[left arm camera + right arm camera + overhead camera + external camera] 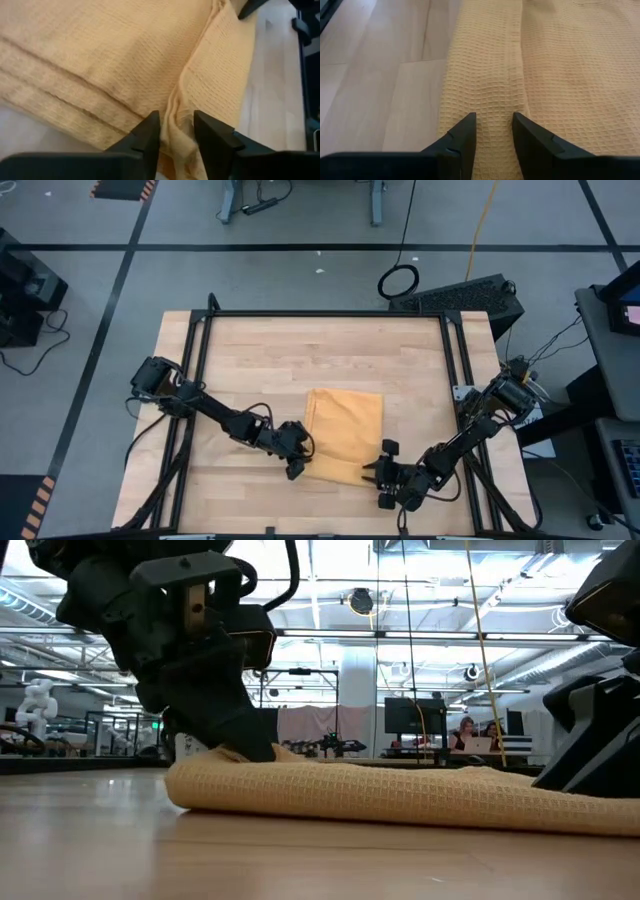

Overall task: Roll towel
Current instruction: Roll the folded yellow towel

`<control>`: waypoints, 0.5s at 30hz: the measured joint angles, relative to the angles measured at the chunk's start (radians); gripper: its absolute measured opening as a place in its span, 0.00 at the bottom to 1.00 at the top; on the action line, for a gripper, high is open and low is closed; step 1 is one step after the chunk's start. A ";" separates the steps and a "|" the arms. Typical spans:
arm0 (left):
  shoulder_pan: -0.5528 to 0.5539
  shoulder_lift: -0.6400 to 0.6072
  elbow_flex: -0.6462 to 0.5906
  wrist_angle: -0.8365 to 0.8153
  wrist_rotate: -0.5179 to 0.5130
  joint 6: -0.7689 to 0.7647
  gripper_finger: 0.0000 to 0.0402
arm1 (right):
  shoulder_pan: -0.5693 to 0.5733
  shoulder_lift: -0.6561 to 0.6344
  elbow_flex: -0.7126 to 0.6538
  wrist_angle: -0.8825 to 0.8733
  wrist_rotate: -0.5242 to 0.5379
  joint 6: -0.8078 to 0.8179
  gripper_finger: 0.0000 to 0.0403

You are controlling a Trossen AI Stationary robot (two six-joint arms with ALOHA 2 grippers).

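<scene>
towel (343, 433) folded, lying on the wooden surface (250, 370), near front edge | left tool (297, 461) at its front-left corner, fingers astride a bunched fold (wrist view) | right tool (383, 473) at front-right corner, fingers astride the hem, cloth between them; grip unclear | white tag not visible; low view cuts off towel's right end
</scene>
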 joint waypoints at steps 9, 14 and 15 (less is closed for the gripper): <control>0.006 -0.041 0.002 -0.129 0.001 0.146 0.42 | -0.001 0.000 0.000 0.000 -0.022 0.004 0.29; 0.014 -0.162 0.002 -0.361 -0.091 0.151 0.42 | 0.000 0.000 0.000 -0.001 -0.024 0.007 0.29; 0.012 -0.189 0.002 -0.380 -0.119 0.156 0.42 | 0.000 0.000 0.000 -0.001 -0.025 0.009 0.29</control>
